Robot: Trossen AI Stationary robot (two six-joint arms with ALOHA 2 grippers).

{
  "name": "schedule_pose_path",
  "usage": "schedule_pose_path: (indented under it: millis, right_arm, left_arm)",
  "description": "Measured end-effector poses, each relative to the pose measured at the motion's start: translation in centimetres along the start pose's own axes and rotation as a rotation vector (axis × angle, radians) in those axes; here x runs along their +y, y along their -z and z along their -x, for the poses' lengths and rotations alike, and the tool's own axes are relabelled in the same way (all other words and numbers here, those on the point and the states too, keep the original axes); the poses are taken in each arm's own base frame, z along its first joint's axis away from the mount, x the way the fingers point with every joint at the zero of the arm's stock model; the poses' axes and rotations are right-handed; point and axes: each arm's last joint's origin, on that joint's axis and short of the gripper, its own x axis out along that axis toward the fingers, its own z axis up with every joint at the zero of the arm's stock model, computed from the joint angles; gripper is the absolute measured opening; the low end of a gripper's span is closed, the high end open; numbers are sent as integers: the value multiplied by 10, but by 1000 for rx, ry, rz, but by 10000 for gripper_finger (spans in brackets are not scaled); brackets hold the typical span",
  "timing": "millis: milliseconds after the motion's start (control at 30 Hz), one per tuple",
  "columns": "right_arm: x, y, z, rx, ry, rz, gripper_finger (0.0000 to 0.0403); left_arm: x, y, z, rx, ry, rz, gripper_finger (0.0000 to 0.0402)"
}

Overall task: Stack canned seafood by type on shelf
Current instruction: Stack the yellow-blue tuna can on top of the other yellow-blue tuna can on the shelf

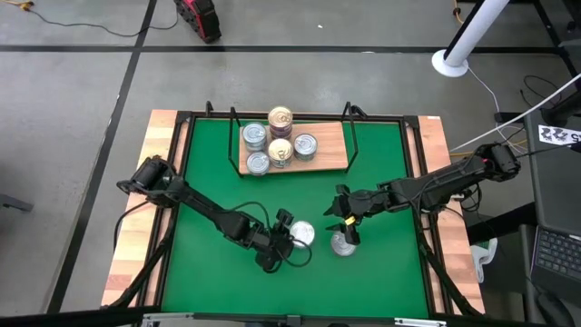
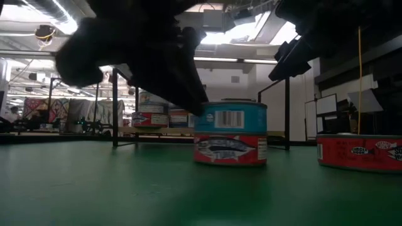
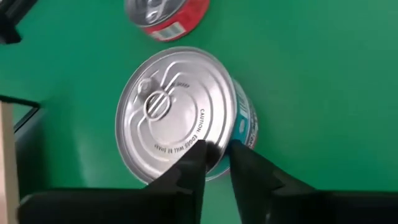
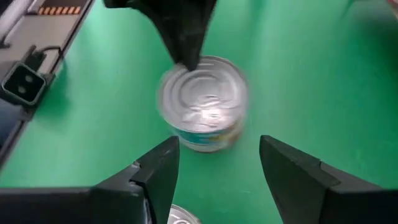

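So the blue tin (image 1: 300,234) is sitting on a red one on the green mat (image 1: 218,263), well apart from the shelf (image 1: 334,153). It's being pinched at the rim by the left gripper (image 3: 216,163): the fingers are nearly together, one on the silver lid and one down the blue side. The right gripper (image 4: 219,160) is being held just above a red tin (image 1: 343,243) nearby, with its fingers spread wide and nothing between them. Back on the shelf, several more tins (image 1: 277,142) are being kept in a cluster, one pile of them stacked taller than the rest. The low view is being partly blocked by the dark arm.
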Motion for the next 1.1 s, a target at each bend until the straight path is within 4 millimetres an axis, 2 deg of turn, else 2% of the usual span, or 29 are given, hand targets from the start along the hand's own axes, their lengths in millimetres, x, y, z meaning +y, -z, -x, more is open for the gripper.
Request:
schedule_pose_path:
  millis: [267,533,833,1100]
  right_arm:
    - [0,0,0,0,-3,239,222]
    - [-1,2,-3,17,31,429,222]
    - [3,9,-23,67,297,596,222]
    - [13,17,-40,82,344,706,222]
  left_arm:
    - [27,8,-11,32,-42,100,5]
    - [49,15,-18,38,-79,275,2]
    - [63,15,-19,9,-103,487,1]
    - [68,14,-17,-17,-110,601,1]
